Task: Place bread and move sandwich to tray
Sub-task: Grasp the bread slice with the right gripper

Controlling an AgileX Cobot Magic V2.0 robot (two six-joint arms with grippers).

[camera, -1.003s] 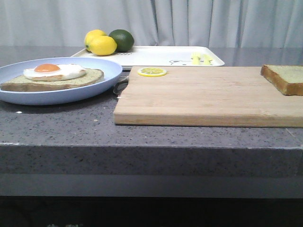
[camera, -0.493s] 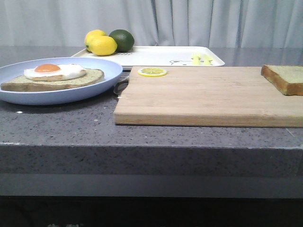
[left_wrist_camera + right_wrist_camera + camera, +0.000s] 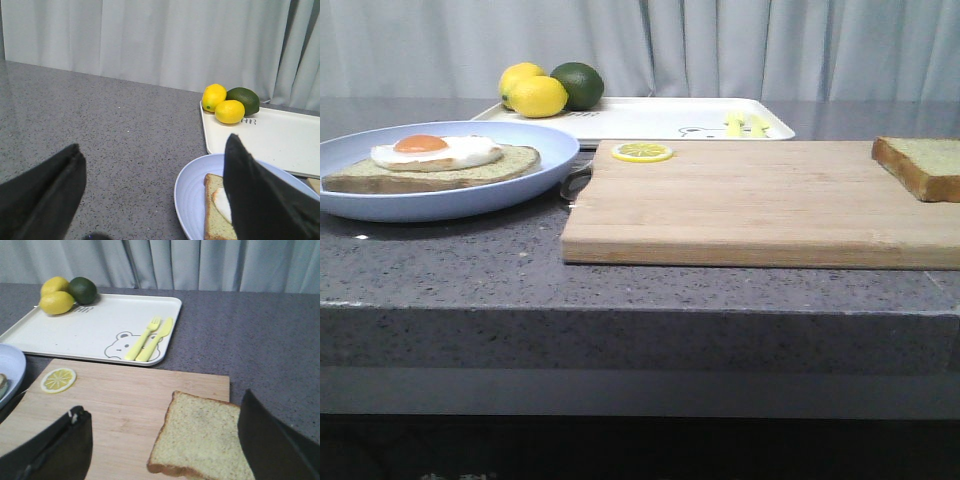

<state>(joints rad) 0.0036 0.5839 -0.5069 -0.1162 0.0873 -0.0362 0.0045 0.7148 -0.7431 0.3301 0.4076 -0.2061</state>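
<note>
bread point(image 3: 202, 437) is seen flat on the cutting board point(image 3: 750, 205), right end. sandwich point(image 3: 435, 165) is seen on the blue plate point(image 3: 440, 200), left on the worktop point(image 3: 470, 270). tray point(image 3: 95, 327) is behind the board. left gripper point(image 3: 150, 195) and right gripper point(image 3: 165, 450) are both spread wide, nothing held.

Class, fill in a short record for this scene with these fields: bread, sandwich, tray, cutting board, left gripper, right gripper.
bread: the bread lies flat on the cutting board's right end
sandwich: egg-topped slice on the blue plate, top slice not yet added
tray: the tray holds two lemons, a lime, and a yellow fork and knife
cutting board: the cutting board carries a lemon slice
left gripper: the left gripper open, near the plate
right gripper: the right gripper open, near the bread
</note>
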